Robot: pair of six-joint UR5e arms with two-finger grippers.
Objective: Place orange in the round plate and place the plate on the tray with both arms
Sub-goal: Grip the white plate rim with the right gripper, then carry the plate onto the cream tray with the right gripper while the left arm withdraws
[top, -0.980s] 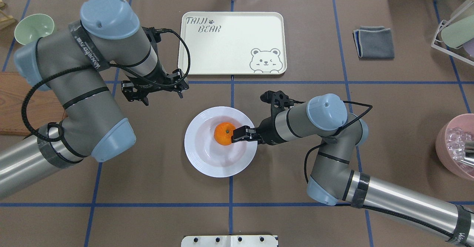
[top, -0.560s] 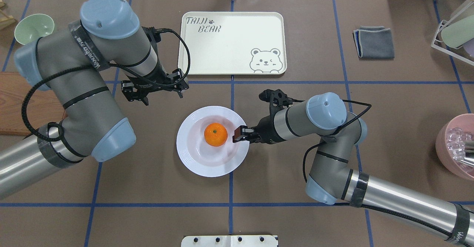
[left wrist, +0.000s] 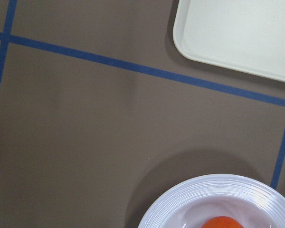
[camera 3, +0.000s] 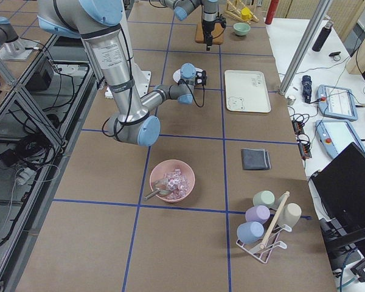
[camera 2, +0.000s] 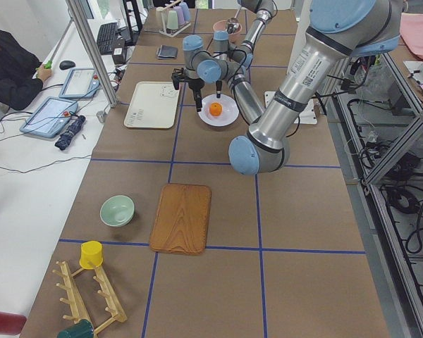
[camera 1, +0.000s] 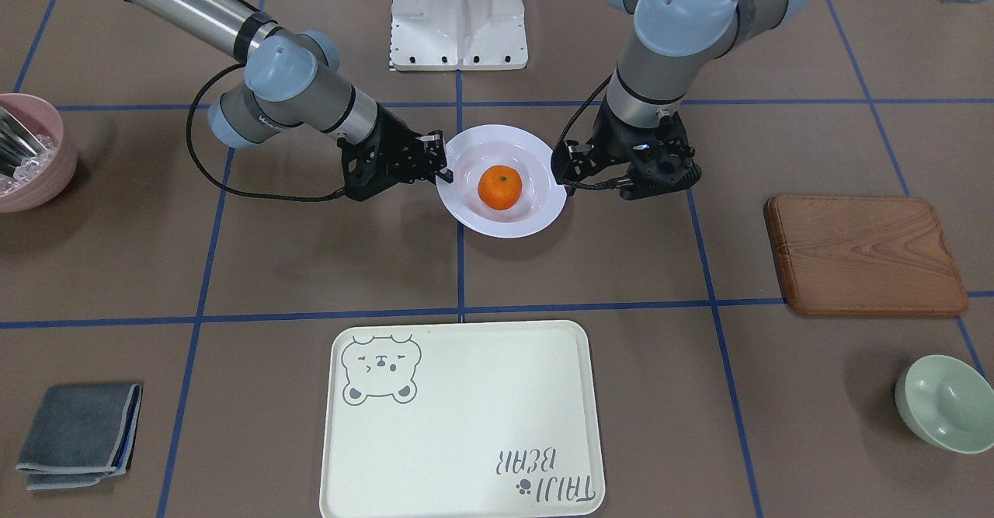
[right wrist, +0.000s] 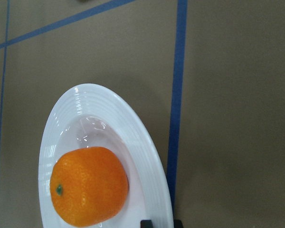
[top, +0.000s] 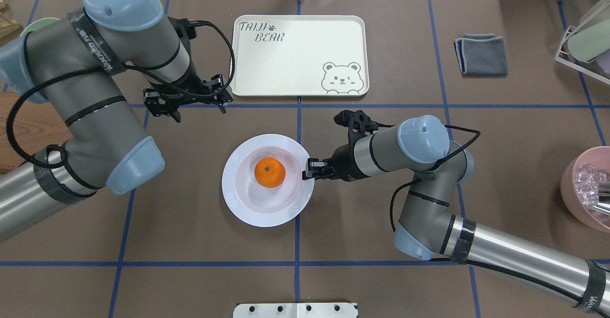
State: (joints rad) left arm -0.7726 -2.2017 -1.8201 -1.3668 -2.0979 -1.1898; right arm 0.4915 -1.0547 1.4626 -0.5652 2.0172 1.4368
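The orange (top: 269, 172) lies in the middle of the white round plate (top: 238, 208), which rests on the brown table near its centre. My right gripper (top: 307, 171) is at the plate's right rim and is closing on it; in the right wrist view the orange (right wrist: 89, 185) sits just beyond the dark fingertips (right wrist: 146, 223) that straddle the rim (right wrist: 142, 142). My left gripper (top: 183, 109) hangs open above bare table, up and to the left of the plate. The cream tray (top: 295, 56) with the bear drawing lies beyond the plate with nothing on it.
A wooden board (camera 1: 866, 254) and a pale-green bowl (camera 1: 943, 401) sit on the robot's left side. A pink bowl (top: 588, 194), a folded grey cloth (top: 481, 55) and a cup rack (top: 586, 41) are on its right.
The plate with the orange has slid leftward. My right gripper has hardly moved and is now at the plate's rim. The left arm has moved a little away and to the left.
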